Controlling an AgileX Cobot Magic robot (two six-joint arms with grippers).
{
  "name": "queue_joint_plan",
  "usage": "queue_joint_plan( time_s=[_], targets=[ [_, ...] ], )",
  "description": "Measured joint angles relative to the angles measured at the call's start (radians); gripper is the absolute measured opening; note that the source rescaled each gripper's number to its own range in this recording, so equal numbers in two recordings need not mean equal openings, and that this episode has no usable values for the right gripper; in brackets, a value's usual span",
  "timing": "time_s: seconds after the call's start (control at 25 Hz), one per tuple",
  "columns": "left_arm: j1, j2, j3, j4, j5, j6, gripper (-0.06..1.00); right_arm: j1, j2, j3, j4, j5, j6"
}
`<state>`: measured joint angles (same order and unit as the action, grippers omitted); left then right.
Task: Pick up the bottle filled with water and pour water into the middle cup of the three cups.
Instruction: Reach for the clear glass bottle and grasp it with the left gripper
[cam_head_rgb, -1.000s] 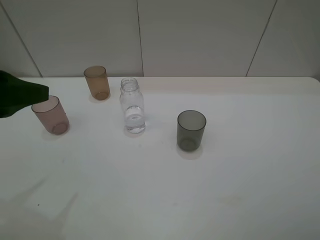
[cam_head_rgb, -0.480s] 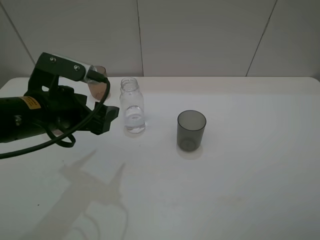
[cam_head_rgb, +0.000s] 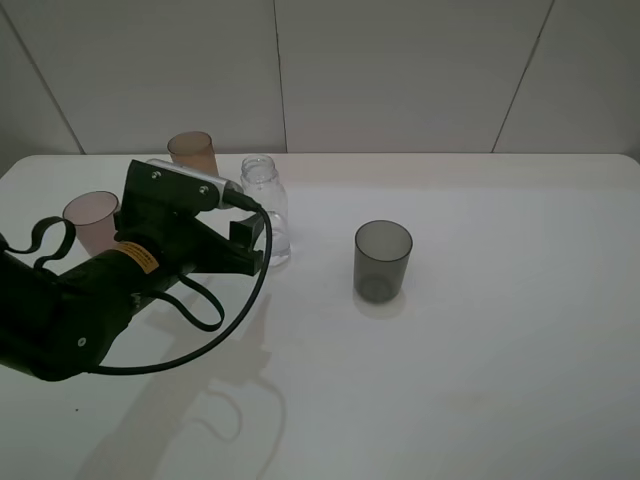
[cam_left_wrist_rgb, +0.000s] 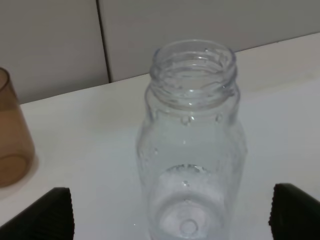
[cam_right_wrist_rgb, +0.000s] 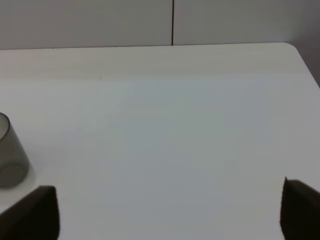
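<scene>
The left gripper (cam_left_wrist_rgb: 166, 214), jaws wide open and empty, faces the upright bottle (cam_left_wrist_rgb: 192, 145) dead ahead, centred between its fingers and seemingly just beyond their tips.

Left end effector (cam_left_wrist_rgb: 170, 212), jaws wide apart; right end effector (cam_right_wrist_rgb: 165, 210) likewise

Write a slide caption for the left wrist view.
Open left gripper facing the clear bottle of water, amber cup nearby.

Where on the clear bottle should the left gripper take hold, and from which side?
Grip the straight body of the bottle, below the rounded shoulders, coming in level from the left arm's side. It stands upright and uncapped, holds water, and the open left gripper faces it.
</scene>
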<state>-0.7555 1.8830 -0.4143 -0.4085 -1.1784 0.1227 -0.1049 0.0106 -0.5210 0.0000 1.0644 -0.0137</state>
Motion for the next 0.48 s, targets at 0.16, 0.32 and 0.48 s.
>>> queue_joint_plan(
  time_s=[0.16,0.32,0.48],
  targets=[
    [0.0,0.088,-0.017,0.018,-0.015,-0.003,1.0,0.0,0.0,0.0,0.0,0.0,0.0],
    [0.0,0.141,-0.068,0.018,-0.016,-0.004,1.0,0.0,0.0,0.0,0.0,0.0,0.0],
    [0.0,0.172,-0.115,0.018,-0.025,-0.004,1.0,0.0,0.0,0.0,0.0,0.0,0.0]
  ],
)
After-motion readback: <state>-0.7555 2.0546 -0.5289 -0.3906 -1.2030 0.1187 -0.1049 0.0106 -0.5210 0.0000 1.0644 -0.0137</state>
